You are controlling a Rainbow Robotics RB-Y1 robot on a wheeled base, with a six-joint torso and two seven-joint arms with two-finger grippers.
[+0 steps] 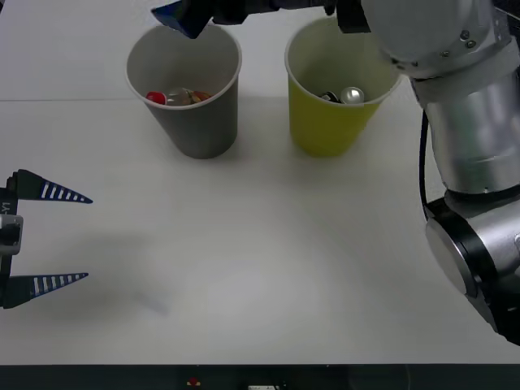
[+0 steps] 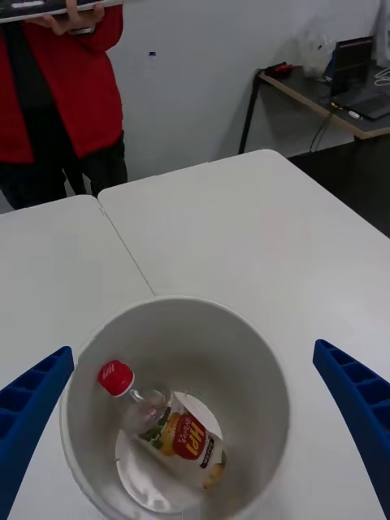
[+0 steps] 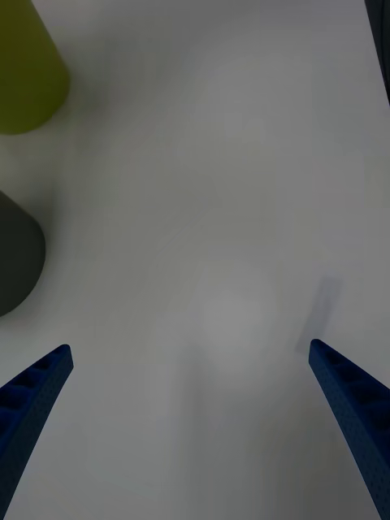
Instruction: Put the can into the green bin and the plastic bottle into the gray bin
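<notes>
**A:** Front view first: your plastic bottle (image 1: pixel 175 97) lies inside the gray bin (image 1: pixel 195 130), red cap toward the left, and the can (image 1: pixel 351 95) sits at the bottom of the green bin (image 1: pixel 329 130). Both bins stand side by side at the far part of the surface (image 1: pixel 260 268), gray on the left, green on the right.

**B:** So is anything left for me to do?

**A:** As I judge it, both drops are made. What remains is only bringing your right arm clear. Your right gripper (image 2: pixel 195 422) hangs above the gray bin's mouth with its fingers spread wide and nothing between them; the bottle lies on its side on the bin floor below.

**B:** And my left?

**A:** Your left gripper (image 1: pixel 69 237) waits at the near left, over bare surface, fingers wide apart and holding nothing.

**B:** What can't you make out?

**A:** From the front, the right gripper is cut off by the far edge; just one blue fingertip shows above the gray bin's rim. The green bin's wall hides most of the can, so you see its silver top and little else. A dark shape beside the can I cannot identify.
</notes>
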